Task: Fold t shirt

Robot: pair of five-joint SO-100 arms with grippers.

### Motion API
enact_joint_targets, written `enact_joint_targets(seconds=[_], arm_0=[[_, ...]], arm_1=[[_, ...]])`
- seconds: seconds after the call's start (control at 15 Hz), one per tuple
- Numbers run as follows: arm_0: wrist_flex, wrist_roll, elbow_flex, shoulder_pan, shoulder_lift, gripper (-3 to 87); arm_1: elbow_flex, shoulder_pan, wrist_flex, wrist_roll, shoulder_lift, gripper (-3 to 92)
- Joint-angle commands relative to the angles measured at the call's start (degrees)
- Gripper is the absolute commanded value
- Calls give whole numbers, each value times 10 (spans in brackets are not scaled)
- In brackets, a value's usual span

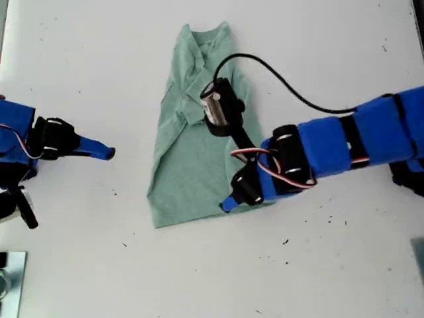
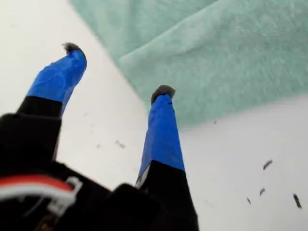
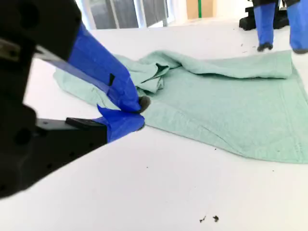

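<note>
The table (image 1: 331,278) was a plain white top, flecked here and there with dark specks, and the t shirt (image 1: 192,165) lay in the middle of it with the ribbed neckline toward the exterior view's top and the hem toward its bottom. My first gripper (image 2: 118,70) reached in from the exterior view's right and hung at the hem corner on that side, its blue fingers spread wide with nothing between them and one tip right at the cloth's edge. My second gripper (image 3: 139,113) sat on bare table at the exterior view's left, clear of the shirt, its tips pressed together on nothing. As I judged it, the step in hand was taking that hem corner, and doing it well would mean sliding one finger under the edge, so the pinch catches every layer there, before lifting toward the neckline. The shirt was pale mint, soft and nappy. It looked narrow, as though one side were already turned in, and it was rumpled around the collar and sleeve.
</note>
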Motion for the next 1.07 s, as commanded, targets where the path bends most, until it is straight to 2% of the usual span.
enact_joint_targets(seconds=[0.0,0.07,0.2,0.27,0.4,0.47,0.6,0.73,0.8,0.93,1.0], arm_0=[[-9,-3,4,5,2,3],[-9,-3,4,4,2,5],[-9,-2,4,3,2,14],[-9,-3,4,3,2,21],[-9,-3,4,-2,2,18],[-9,1,4,-5,2,12],[-10,-10,3,-7,2,-2],[-19,-33,-54,1,-30,-3],[-21,-70,-134,18,-164,-3],[46,-157,-380,87,-511,-3],[113,-185,-519,114,-650,-3]], arm_1=[[25,11,85,-13,192,279],[161,46,77,-17,301,242],[517,117,-54,-35,584,192],[666,145,-87,-44,717,158],[882,193,-98,-33,894,25],[956,197,-125,-27,955,25],[1036,208,-142,-12,1034,25],[1065,221,-119,-2,1079,25],[1070,227,-104,-3,1102,25],[1074,227,-96,-3,1116,25],[1075,228,-96,-4,1117,25]])
